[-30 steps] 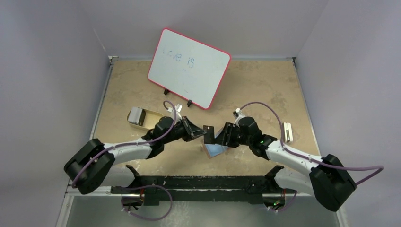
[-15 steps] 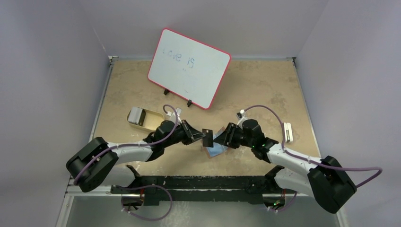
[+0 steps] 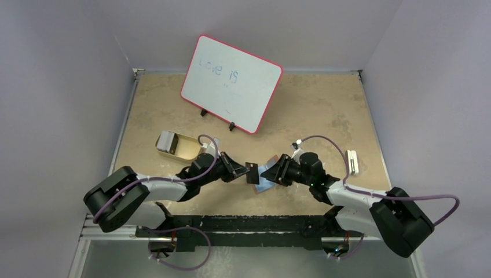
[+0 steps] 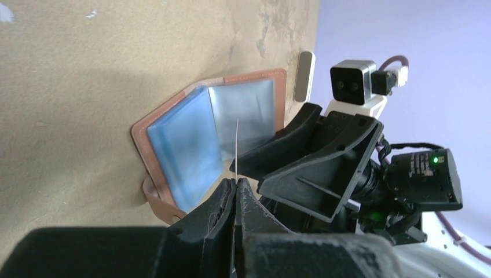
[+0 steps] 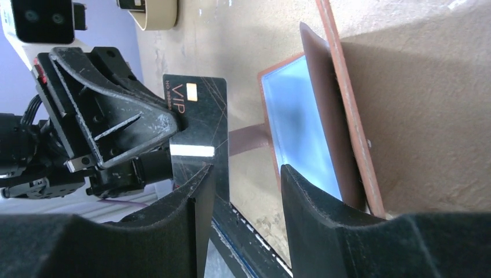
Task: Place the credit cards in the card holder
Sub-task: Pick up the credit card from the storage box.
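1. My left claw (image 4: 235, 184) pinches a dark credit card (image 5: 200, 124), held upright just beside the card holder (image 4: 185, 145).
2. The card holder lies open on the counter (image 3: 318, 110).
3. My right claw (image 5: 246, 171) is spread, close by it.

Likely lab: lilac-walled robot table (image 3: 324, 113)

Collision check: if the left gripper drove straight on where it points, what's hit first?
The left gripper is shut on a dark card that leads, so probably the right gripper's fingers first. The right gripper sits close ahead on that line; depth unclear.
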Controlling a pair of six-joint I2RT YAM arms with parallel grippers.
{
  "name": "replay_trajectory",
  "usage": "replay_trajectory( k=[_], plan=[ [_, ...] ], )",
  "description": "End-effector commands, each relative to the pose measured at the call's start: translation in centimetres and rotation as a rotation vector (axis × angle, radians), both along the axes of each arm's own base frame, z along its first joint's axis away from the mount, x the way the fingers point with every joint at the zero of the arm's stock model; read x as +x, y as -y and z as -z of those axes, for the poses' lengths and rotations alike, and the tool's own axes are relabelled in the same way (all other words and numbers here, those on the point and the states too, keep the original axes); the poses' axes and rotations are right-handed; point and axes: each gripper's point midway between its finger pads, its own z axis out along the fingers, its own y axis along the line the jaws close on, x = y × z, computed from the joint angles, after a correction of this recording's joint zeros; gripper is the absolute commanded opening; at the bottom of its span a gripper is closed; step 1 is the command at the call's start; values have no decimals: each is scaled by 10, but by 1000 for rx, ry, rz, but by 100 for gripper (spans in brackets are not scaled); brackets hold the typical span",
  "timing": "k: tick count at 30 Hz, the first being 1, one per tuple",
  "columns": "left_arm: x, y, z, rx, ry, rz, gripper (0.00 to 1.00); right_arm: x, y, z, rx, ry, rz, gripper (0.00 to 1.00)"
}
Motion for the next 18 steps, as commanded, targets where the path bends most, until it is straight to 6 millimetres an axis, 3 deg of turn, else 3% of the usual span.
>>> replay_trajectory(
  k=[1,7,18],
  plan=[
    [17,0,-25,-106,40,-100,0,9,-13,-24,79,61,-28,47],
    [17,8,-39,-162,89,-76,0,12,-16,-30,100,78,-31,47],
    [7,20,-30,-280,37,-23,0,13,-20,-47,159,133,-78,42]
  ],
)
